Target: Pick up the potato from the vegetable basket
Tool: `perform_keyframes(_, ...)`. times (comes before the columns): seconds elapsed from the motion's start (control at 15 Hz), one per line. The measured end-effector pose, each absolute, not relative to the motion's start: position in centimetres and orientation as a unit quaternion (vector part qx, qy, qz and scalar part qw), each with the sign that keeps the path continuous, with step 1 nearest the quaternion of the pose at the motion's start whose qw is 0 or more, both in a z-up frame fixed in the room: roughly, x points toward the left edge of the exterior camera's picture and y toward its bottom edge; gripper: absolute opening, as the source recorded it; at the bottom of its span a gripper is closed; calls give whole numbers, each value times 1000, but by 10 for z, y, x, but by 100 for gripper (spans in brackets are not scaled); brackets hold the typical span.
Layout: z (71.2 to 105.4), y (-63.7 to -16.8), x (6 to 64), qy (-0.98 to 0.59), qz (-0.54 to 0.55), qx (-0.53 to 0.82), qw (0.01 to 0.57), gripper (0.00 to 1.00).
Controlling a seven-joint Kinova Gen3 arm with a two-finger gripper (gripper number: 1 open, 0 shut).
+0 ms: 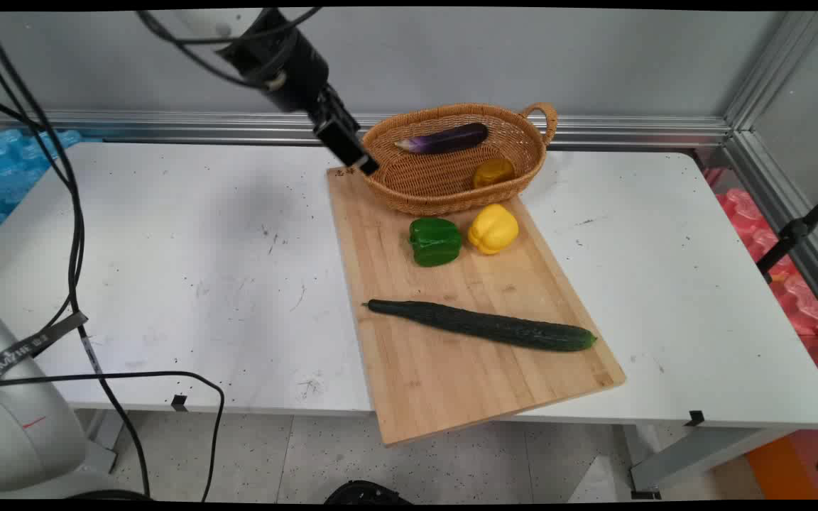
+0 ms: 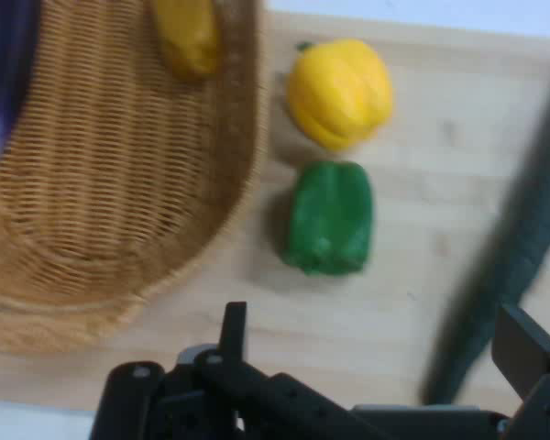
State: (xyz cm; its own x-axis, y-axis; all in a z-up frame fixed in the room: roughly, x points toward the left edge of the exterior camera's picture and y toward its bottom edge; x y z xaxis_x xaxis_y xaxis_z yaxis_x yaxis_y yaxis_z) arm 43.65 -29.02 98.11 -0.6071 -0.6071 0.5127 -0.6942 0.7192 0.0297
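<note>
Overhead, the black two-finger gripper (image 1: 359,160) hangs above the far left corner of the pale bamboo cutting board (image 1: 451,369), just beside the left rim of the oval woven wicker basket (image 1: 444,199). The hand view shows the jaws spread wide, one finger at the lower left and the other at the lower right, with nothing between them. They touch nothing.

As for progress, no goal is stated, so only the layout can be reported. The basket sits on the far end of the board, its loop handle toward the far right. Inside it lie two things: a dark purple eggplant (image 1: 444,139) along the far wall, and a small yellow-orange rounded fruit or vegetable (image 1: 493,172) against the near right wall; what it is cannot be told.

Three things lie on the board outside the basket. A green bell pepper (image 1: 435,241) and a yellow bell pepper (image 1: 493,228) sit side by side just near the basket's near wall, close together, the green one to the left. A long dark green cucumber (image 1: 483,325) lies across the board nearer its near edge, well apart from the peppers.

The board itself lies skewed on the white tabletop (image 1: 167,284), its near left corner overhanging the tabletop's near edge.
</note>
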Motion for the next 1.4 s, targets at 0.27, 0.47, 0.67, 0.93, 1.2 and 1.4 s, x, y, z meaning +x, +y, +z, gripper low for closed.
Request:
perform_keyframes(0.27,979,-325,440,-872,110,401,257,100)
perform_keyframes(0.47,968,-355,435,-866,120,412,259,100)
perform_keyframes(0.67,952,-387,425,-864,125,414,258,100)
perform_keyframes(0.93,931,-419,410,-866,126,411,257,100)
perform_keyframes(1.2,900,-458,387,-868,122,409,256,100)
perform_keyframes(1.4,876,-484,367,-871,113,405,254,100)
